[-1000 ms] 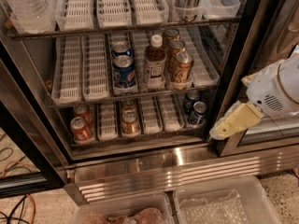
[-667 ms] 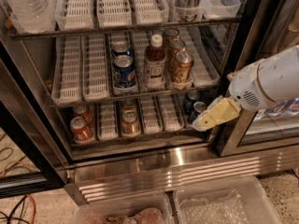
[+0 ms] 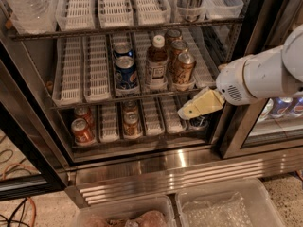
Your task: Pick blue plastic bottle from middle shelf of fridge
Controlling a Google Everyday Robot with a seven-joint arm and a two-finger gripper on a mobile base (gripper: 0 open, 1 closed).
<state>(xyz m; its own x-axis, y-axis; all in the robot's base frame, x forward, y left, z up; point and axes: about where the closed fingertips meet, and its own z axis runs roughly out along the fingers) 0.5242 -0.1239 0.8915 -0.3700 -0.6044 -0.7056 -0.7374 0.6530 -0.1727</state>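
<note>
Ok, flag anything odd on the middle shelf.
Nothing spilled or tipped. The small clear white-capped plastic bottle is the lone bottle, between blue cans and gold-brown cans. The cream-coloured gripper hovers low right of the middle shelf.

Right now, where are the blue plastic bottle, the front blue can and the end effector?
blue plastic bottle (image 3: 156, 66): camera view, on its pale label.
front blue can (image 3: 126, 73): camera view, on its side.
end effector (image 3: 184, 112): camera view, at its tip, low and right of the bottle.

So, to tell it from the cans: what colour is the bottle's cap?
White cap, camera view, on the blue plastic bottle. The tool hovers below-right of it.
</note>
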